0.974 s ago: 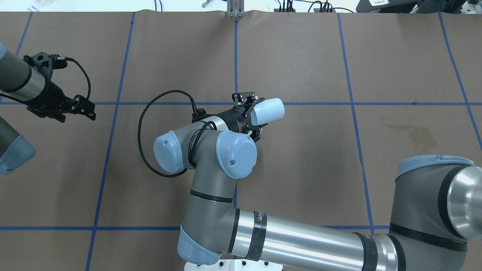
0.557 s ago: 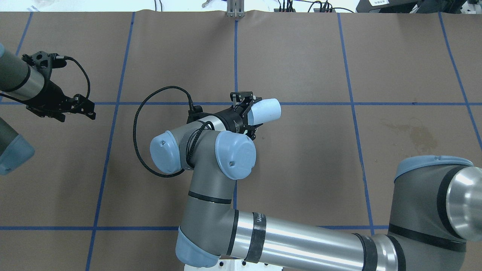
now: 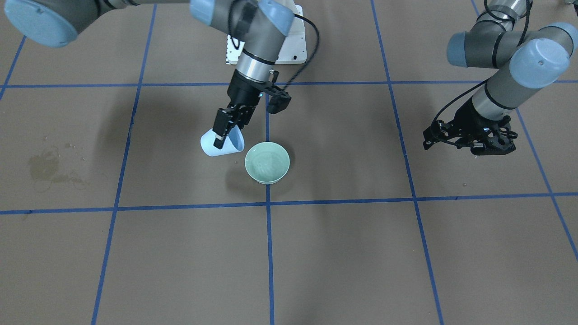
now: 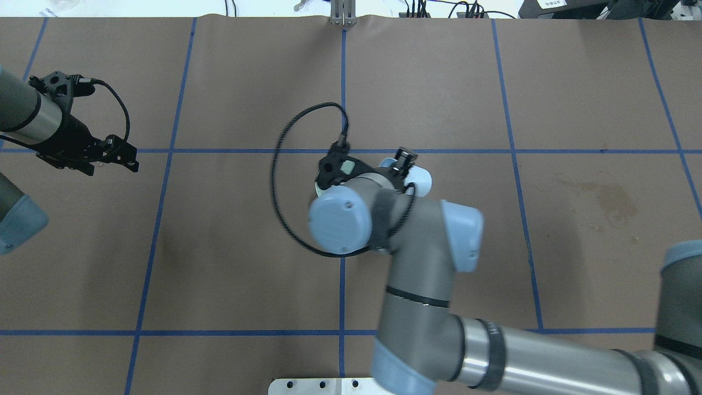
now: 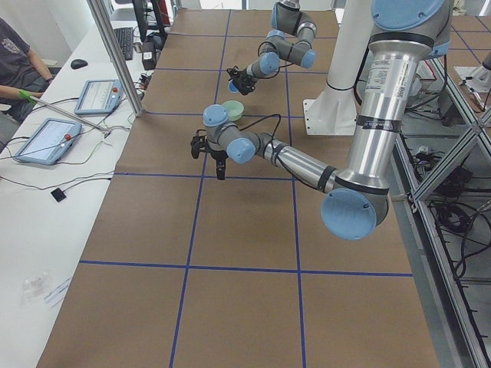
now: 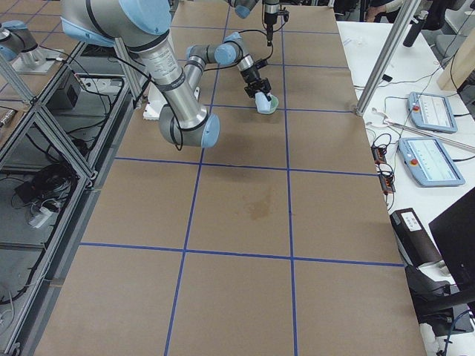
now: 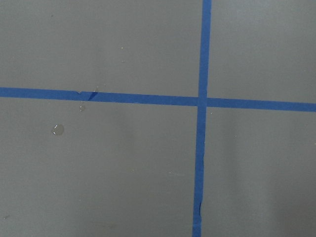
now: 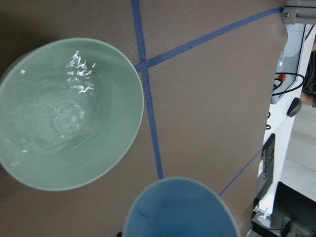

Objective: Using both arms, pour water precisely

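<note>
- Pinching a pale blue cup (image 3: 233, 145) between its fingers, the right gripper (image 3: 221, 139) reaches steeply down to a spot just beside the green bowl (image 3: 267, 180).
- We see the cup tipped far over. Its long axis runs close to level, with the mouth turned toward the bowl and the rounded base turned away.
- Its rim sits just beside the bowl's rim; we cannot tell whether they touch.
- The water (image 8: 79, 74) lies inside the bowl as a shallow, clear pool. We make it out only by white glints and fine ripples across the bottom and up one inner wall.
- The bowl is round, smooth and glossy, with a thin rim. It stands upright on a blue tape line (image 3: 269, 248) of the brown paper-covered table (image 3: 361, 262).
- The cup is plain, matte and tapered, and its inside shows a darker blue in the right wrist view.
- The right arm (image 4: 417, 285) is a silver-grey tube with pale blue joint caps. It bends over the bowl, and a black cable loops out beside its wrist.
- The left gripper (image 4: 133, 158) hangs above the table well apart from the bowl, on the robot's left. Its fingers are spread and empty.
- The left arm (image 4: 22, 112) behind it has the same grey tubing.
- A darker blotchy stain (image 3: 49, 167) marks the paper well apart from the bowl, on the robot's right.
</note>
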Available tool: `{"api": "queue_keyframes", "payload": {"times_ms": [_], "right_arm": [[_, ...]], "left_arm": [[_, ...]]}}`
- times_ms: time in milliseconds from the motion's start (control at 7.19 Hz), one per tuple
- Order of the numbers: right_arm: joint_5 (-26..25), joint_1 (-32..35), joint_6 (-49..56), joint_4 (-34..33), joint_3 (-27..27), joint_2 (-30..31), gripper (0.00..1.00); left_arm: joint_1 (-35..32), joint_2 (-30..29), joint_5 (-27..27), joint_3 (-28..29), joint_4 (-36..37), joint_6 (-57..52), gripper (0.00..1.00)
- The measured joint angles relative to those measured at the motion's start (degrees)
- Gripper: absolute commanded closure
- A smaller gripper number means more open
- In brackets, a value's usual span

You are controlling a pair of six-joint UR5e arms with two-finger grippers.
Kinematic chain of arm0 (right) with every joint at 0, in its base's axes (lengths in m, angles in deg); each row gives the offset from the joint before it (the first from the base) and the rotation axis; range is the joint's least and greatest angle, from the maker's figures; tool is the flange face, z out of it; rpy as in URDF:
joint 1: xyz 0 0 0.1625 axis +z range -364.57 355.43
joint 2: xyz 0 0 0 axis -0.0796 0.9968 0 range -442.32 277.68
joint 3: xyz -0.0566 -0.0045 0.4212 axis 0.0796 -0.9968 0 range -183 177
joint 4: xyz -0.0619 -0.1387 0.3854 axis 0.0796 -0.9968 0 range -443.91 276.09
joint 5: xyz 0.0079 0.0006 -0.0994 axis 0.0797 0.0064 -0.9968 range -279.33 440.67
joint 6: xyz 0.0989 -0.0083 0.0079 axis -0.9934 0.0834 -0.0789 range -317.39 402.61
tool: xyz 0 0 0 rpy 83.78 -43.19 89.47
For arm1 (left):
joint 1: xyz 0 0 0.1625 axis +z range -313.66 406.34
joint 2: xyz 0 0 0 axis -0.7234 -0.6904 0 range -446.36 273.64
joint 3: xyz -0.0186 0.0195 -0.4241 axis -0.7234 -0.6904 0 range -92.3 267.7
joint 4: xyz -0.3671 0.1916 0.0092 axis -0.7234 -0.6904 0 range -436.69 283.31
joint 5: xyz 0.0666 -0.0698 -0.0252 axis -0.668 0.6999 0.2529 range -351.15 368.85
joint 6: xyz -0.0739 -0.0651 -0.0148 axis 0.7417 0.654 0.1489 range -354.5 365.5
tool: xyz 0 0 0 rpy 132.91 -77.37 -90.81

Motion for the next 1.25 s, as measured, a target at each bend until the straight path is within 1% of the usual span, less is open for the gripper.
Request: {"api": "queue_keyframes", "payload": {"times_ms": [139,278,417,557,696,835,1113,1252], "right_arm": [[5.28,2.75,-4.55,9.53,5.75,8.74,0.61],[9.12,5.21,-8.29,20.2,8.52,16.51,0.58],[12.19,7.78,-11.17,33.83,9.45,25.29,0.58],[15.49,10.9,-13.7,49.33,9.35,35.15,0.56],[18.11,13.98,-15.76,60.96,8.99,42.96,0.55],[20.04,17.05,-17.48,68.68,8.4,48.67,0.62],[23.55,22.58,-18.5,77.71,5.46,55.91,0.61],[24.26,24.53,-18.67,81.53,2.33,57.38,0.59]], "left_arm": [[-0.01,-0.17,-0.04,-0.33,0.04,0.14,0.0],[-0.01,-0.17,-0.06,-0.85,0.08,0.22,0.0],[-0.02,-0.07,-0.07,-1.32,0.12,0.26,0.0],[-0.02,0.06,-0.07,-1.6,0.14,0.3,0.0],[-0.02,0.18,-0.07,-1.86,0.16,0.34,0.0],[-0.02,0.21,-0.07,-2.13,0.18,0.38,0.0],[-0.02,0.24,-0.07,-2.52,0.24,0.46,0.0],[0.0,0.21,-0.07,-2.7,0.24,1.13,0.0]]}}
